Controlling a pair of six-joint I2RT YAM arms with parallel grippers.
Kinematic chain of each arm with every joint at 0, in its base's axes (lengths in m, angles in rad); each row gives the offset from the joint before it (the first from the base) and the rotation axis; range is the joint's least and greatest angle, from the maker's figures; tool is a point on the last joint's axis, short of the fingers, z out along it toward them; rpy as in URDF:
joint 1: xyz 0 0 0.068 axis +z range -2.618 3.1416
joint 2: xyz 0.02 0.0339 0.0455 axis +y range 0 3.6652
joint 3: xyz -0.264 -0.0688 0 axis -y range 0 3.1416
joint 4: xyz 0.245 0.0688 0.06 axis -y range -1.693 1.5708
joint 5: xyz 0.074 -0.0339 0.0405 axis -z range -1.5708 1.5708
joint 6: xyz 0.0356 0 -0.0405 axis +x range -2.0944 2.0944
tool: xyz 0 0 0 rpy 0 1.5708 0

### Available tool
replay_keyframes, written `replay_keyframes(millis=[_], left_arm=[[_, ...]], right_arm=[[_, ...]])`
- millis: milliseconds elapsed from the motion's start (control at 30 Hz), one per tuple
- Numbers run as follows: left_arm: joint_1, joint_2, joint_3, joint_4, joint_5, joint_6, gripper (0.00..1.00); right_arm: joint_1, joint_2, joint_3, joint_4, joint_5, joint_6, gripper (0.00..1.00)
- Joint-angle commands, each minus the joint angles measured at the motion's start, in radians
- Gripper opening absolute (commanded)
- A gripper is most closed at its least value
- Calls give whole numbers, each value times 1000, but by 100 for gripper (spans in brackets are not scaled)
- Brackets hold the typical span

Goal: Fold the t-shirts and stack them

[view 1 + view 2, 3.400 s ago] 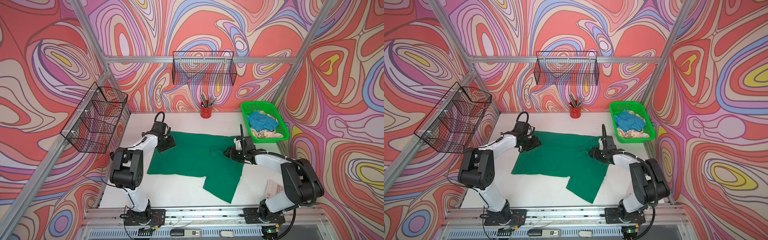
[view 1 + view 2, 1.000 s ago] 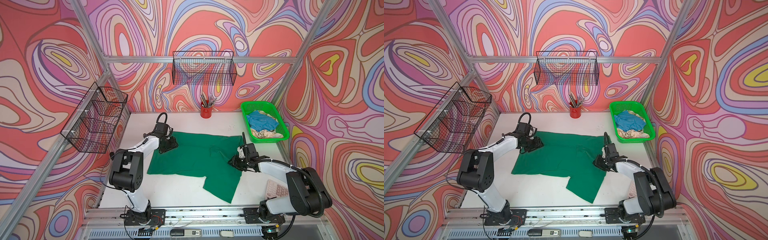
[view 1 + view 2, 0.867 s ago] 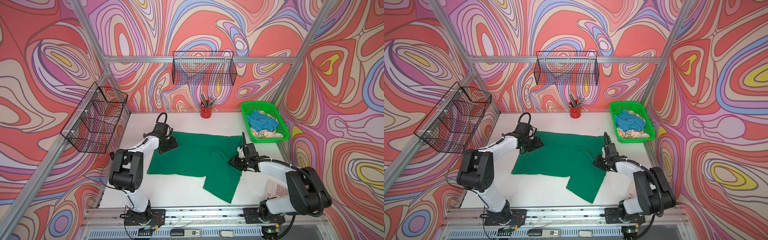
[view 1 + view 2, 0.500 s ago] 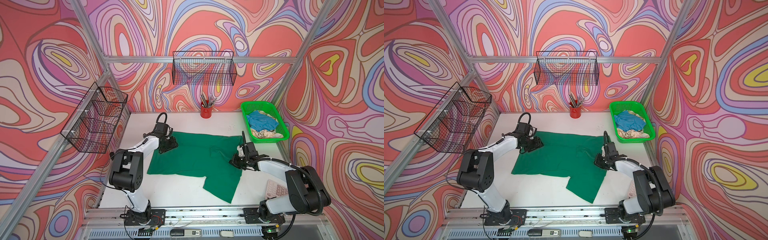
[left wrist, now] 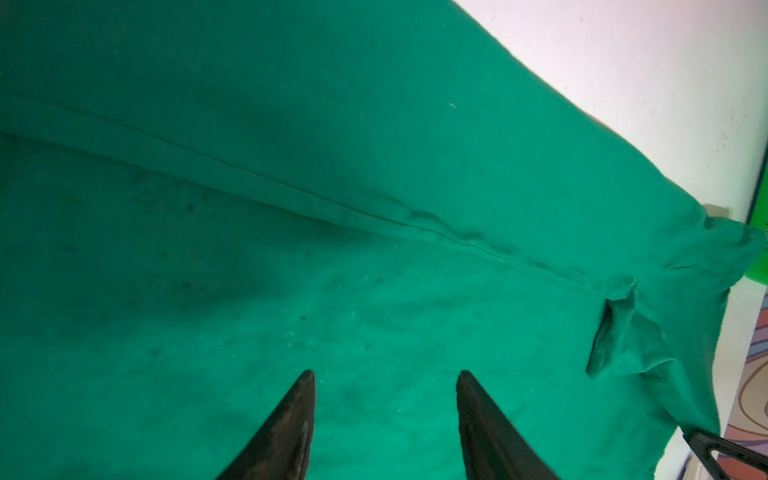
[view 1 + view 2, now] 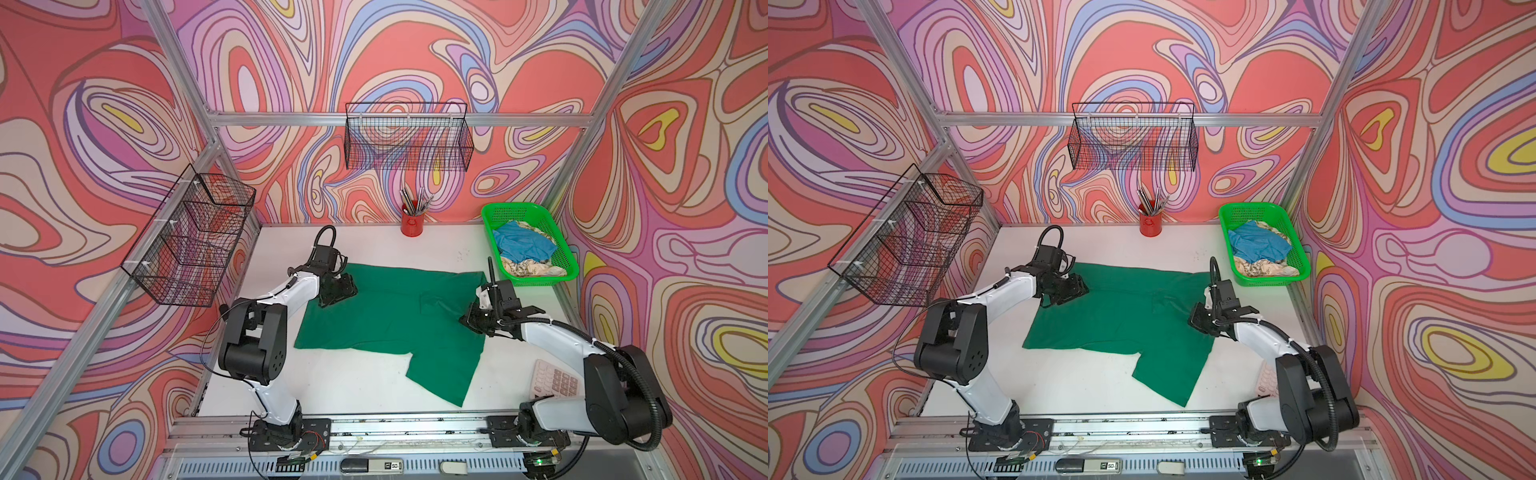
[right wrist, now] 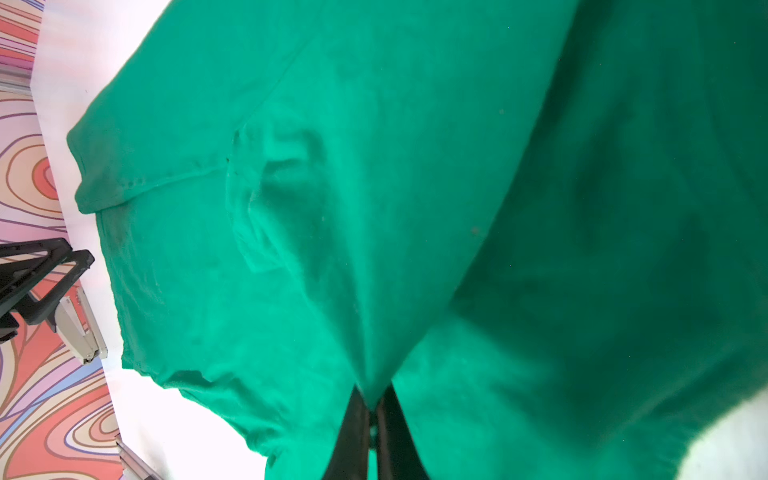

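Note:
A dark green t-shirt (image 6: 395, 316) (image 6: 1121, 316) lies spread on the white table, one sleeve pointing to the front. My left gripper (image 6: 345, 286) (image 5: 384, 376) is open over the shirt's far left corner, nothing between its fingers. My right gripper (image 6: 467, 322) (image 7: 372, 395) is shut on a pinched ridge of the green shirt (image 7: 374, 249) at its right edge. A light blue t-shirt (image 6: 521, 245) and a cream patterned one (image 6: 528, 268) lie crumpled in the green basket (image 6: 515, 206) at the back right.
A red cup of pens (image 6: 412, 222) stands at the back wall. A pink calculator (image 6: 555, 380) lies at the front right beside the right arm. Black wire baskets hang on the back wall (image 6: 409, 141) and the left wall (image 6: 195, 237).
My right gripper has shut, pinching up green cloth at the shirt's right edge, after shifting along that edge. The left arm has not moved.

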Motion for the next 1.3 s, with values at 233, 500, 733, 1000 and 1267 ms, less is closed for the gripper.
replay_keyframes(millis=[233, 500, 733, 1000, 1267], left_arm=[[-137, 0, 43, -12, 61, -17, 57], [-376, 127, 133, 67, 148, -103, 56], [-456, 220, 223, 75, 124, -123, 43], [-496, 296, 284, 67, 96, -113, 39], [-518, 343, 326, 67, 12, -109, 33]], right_arm=[[2, 20, 3, -42, 72, -23, 0], [2, 82, 5, 25, 92, -21, 0], [2, 98, -7, 47, 87, -25, 0], [2, 112, -15, 76, 79, -25, 0], [2, 109, -23, 82, 73, -24, 0]])
